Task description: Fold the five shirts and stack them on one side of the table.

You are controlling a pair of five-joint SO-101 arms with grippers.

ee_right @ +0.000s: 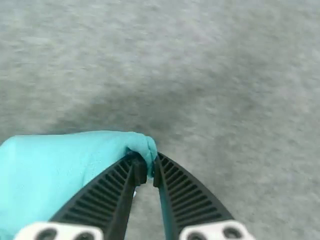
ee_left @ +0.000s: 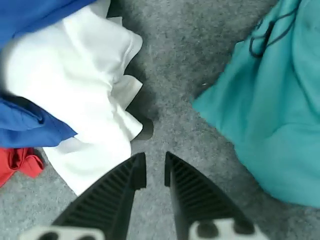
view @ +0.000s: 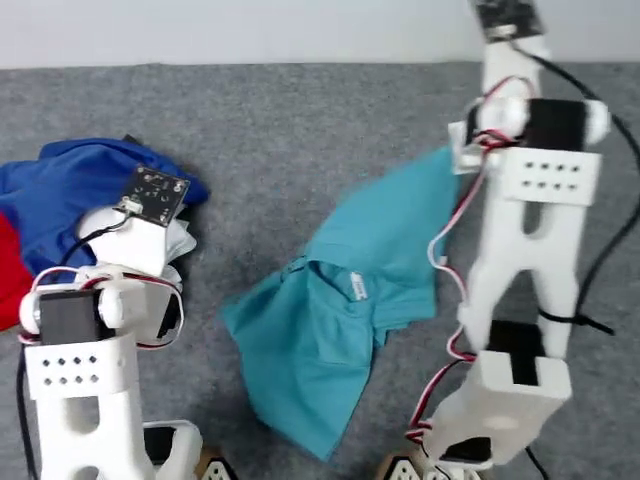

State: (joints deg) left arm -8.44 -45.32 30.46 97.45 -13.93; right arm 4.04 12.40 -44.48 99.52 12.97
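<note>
**A:** Worktop (view: 300,130) is grey and felt-like. How does the teal shirt (view: 330,340) lie?

**B:** Crumpled on the worktop, neck label showing, one side bunched under itself. Taking it as the reference. One corner runs out to the right arm.

**A:** The other shirts?

**B:** A heap well apart from the teal shirt, on the left arm's side. Blue shirt (view: 70,190) is on top. White shirt (ee_left: 85,85) spills out on the side nearest the teal one. Red shirt (view: 8,270) is on the heap's far side from it. None looks folded.

**A:** Right gripper (ee_right: 146,172)?

**B:** Pinched tight on a rolled bit of the teal shirt's corner, with very little cloth between the tips.

**A:** Left gripper (ee_left: 155,172)?

**B:** A narrow gap with nothing in it. It sits over bare worktop between the white shirt and the teal shirt's near edge.

**A:** Step in hand?

**B:** My reading is that the teal shirt is being spread flat before any fold, so the task is at an early stage. To do it well:
- Draw the corner away from the shirt's bulk, low and slow, so the thin pinch doesn't slip.
- The left gripper would need to open wider and take the opposite edge, so the cloth tensions rather than drags.
- Keep clear of the white shirt, or it may come along.
</note>
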